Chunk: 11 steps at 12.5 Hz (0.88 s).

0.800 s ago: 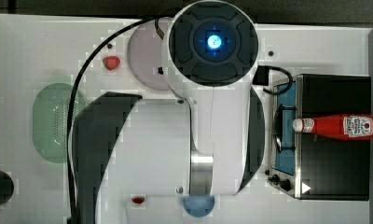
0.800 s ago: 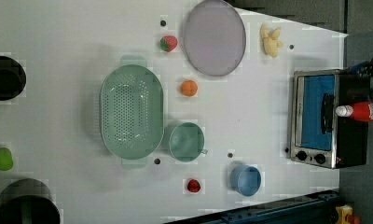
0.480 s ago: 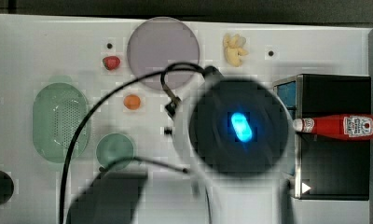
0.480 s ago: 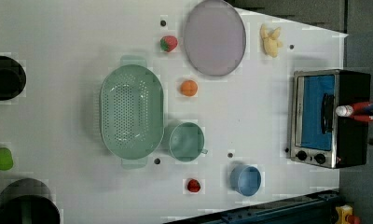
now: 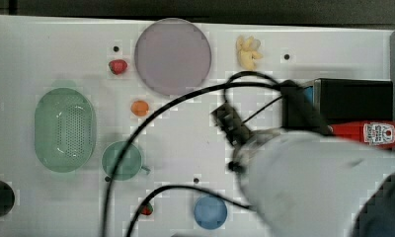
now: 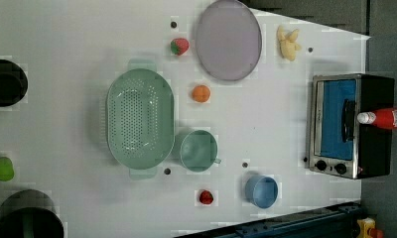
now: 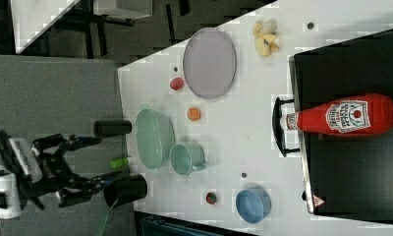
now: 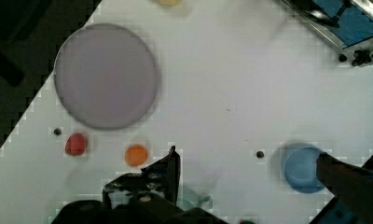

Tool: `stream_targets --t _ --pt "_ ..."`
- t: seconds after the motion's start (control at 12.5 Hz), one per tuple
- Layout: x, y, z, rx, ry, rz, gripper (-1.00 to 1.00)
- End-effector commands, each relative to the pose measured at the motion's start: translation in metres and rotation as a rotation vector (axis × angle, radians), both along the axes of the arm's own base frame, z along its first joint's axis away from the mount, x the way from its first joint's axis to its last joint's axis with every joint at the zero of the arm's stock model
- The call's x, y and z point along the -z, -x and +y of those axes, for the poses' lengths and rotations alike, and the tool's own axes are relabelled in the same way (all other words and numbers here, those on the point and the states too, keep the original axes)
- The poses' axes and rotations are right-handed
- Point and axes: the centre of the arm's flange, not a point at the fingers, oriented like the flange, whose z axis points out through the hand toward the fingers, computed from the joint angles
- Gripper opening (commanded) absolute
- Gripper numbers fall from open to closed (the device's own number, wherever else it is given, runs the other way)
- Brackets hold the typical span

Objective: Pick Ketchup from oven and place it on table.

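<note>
Hand: hand (image 8: 245, 182) fingers spread wide, empty, above the surface (image 5: 195, 128).
Change: arm has swung across toward the oven (image 6: 353, 124) since a moment ago.
Ketchup: Ketchup (image 7: 342, 117) lies untouched on the oven roof at the surface's edge.
Meaning: approach under way; grasp not yet begun.

The ketchup (image 7: 342, 117) is glossy red plastic with a paper-like label. The oven (image 6: 353, 126) has a matt black shell, a brushed metal frame and tinted glass. The worktop (image 6: 62, 59) is smooth matt white. The colander (image 6: 139, 124) is perforated green plastic.
</note>
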Motion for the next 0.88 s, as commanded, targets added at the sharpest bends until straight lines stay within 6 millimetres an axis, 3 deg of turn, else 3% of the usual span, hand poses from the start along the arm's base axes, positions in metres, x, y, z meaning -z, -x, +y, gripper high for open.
stream_targets --t 0.08,0.48,0.88 --pt "0.049 -0.022 -0.074 0.142 -0.002 0.050 1.00" --pt "0.097 -0.031 -0.177 0.329 0.019 0.019 1.00" --pt "0.150 -0.038 -0.261 0.476 0.116 -0.042 1.00"
